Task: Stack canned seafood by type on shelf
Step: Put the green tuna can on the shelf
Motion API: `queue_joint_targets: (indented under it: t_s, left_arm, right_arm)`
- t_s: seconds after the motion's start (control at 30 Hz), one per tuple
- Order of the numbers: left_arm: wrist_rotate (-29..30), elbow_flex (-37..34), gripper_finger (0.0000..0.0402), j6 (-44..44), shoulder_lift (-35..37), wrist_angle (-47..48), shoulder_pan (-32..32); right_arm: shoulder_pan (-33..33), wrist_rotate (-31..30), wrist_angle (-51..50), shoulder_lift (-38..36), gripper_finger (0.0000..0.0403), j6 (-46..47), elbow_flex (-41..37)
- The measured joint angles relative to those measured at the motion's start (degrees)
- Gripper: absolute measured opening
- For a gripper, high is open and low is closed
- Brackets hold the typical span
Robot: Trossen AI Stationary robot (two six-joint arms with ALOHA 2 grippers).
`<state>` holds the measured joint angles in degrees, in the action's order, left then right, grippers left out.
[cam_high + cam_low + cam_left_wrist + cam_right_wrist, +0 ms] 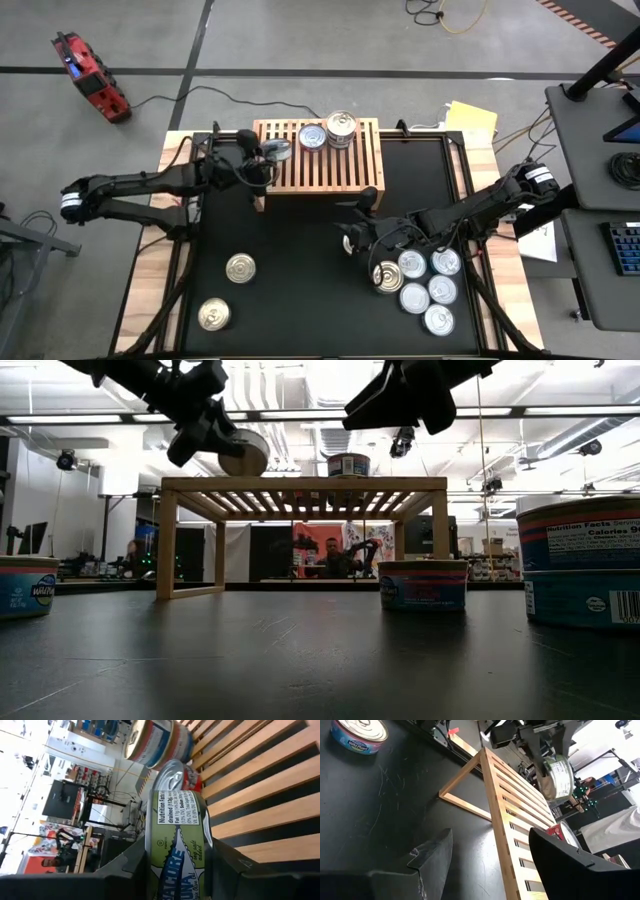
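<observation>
From the high view, my left gripper [268, 155] is up at the left end of the slatted wooden shelf [300, 170], pinching a tuna tin [279, 150] just over the slats, not set down yet. Three tins are already parked on the shelf: a flat one [312, 136] and a taller stack of two touching it. Count on the black table [300, 260]: two loose gold-lid tins [240, 267] on the left side, six bunched together bottom right [425, 280], so at least twelve total with the one I'm carrying, if I'm counting right. My right gripper [362, 236] hovers near that cluster, holding nothing. The low view shows the held tin [246, 453] tipped on edge above the shelf top [300, 484], with blue-label tins [423, 585] sitting on the table. In the left wrist view my fingers [127, 865] squeeze the tin [176, 820] across its flat ends, label reading nutrition facts. These things feel like rigid, dense little pucks to me: smooth metal, probably slick, so grabbing across the flat ends rather than the wall seems the safe bet. They won't crush. In the right wrist view my fingers [432, 855] are spread wide with nothing between them, looking along the shelf [515, 815] toward the other arm's tin [557, 779].
</observation>
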<state>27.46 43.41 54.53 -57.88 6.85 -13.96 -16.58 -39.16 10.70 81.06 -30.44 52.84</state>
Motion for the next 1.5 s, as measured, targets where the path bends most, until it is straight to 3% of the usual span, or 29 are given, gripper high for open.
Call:
queue_joint_targets:
  t_s: [0.57, 0.7, 0.97, 1.5]
  left_arm:
    - [0.6, 2.8, 0.0124, 0.1, -8.1, -1.5, -2.8]
    - [3.5, 3.8, 0.0124, -0.3, -9.0, -1.6, -2.8]
    - [4.2, 3.8, 0.0235, -3.0, -9.6, -1.5, -2.7]
    - [3.9, 3.8, 0.0244, -5.8, -8.8, -0.3, -2.5]
  right_arm:
    - [0.0, 0.0, -1.0, 0.0, 0.0251, 1.3, 0.0]
    - [0.0, 0.0, -1.0, 0.0, 0.0246, 2.0, 0.0]
    - [0.0, 0.0, -1.0, 0.0, 0.0251, 2.1, 0.0]
    - [0.0, 0.0, -1.1, 0.0, 0.0249, 2.1, 0.0]
